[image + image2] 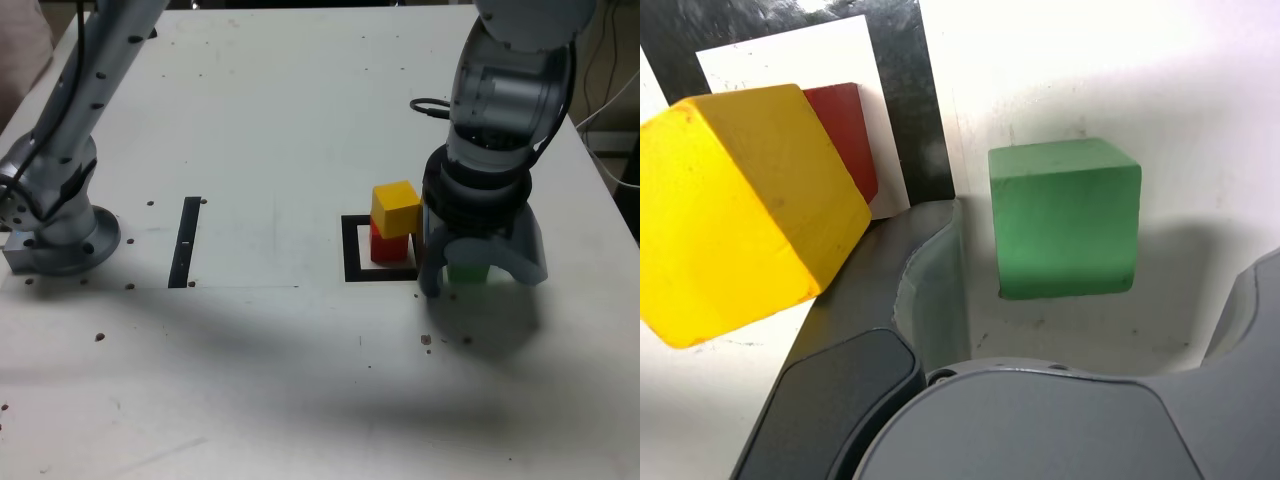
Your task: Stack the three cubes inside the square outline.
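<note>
A yellow cube (395, 207) (740, 215) sits on a red cube (390, 248) (845, 130), turned a little askew on it. Both stand inside the black square outline (352, 250) (905, 90). The green cube (467, 270) (1065, 220) rests on the table just beyond the outline, towards the exterior view's right. My gripper (480, 280) (1090, 300) is lowered over it, open, with one finger on each side. In the wrist view, bare table shows between the green cube and each finger. The finger nearer the stack stands close to the red cube.
A thin black strip (186, 240) lies on the white table at the exterior view's left. The arm's base (60, 235) stands further left. A black cable (430, 105) loops behind the gripper. The table edge (610, 170) and loose cords run along the right.
</note>
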{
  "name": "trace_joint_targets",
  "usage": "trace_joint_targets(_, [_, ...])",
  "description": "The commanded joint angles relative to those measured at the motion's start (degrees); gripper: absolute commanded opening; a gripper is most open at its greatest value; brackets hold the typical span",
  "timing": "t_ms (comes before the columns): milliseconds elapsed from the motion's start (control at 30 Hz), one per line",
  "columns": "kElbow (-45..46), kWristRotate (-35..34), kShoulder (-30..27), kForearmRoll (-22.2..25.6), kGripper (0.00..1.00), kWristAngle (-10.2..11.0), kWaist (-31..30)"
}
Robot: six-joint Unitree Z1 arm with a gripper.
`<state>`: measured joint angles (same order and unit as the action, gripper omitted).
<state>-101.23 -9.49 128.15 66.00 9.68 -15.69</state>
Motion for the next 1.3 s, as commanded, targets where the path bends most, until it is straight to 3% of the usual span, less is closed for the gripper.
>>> trace_joint_targets(0, [0.03, -0.29, -0.17, -0.28, 0.93, 0.44, 0.14])
trace_joint_targets(267, [0.18, -0.94, 0.05, -0.04, 0.88, 1.4, 0.24])
trace_joint_targets(600, [0.71, -2.75, 0.19, 0.47, 0.67, 1.48, 0.4])
trace_joint_targets(1267, [1.27, -3.08, 0.39, -1.65, 0.55, 2.04, 0.4])
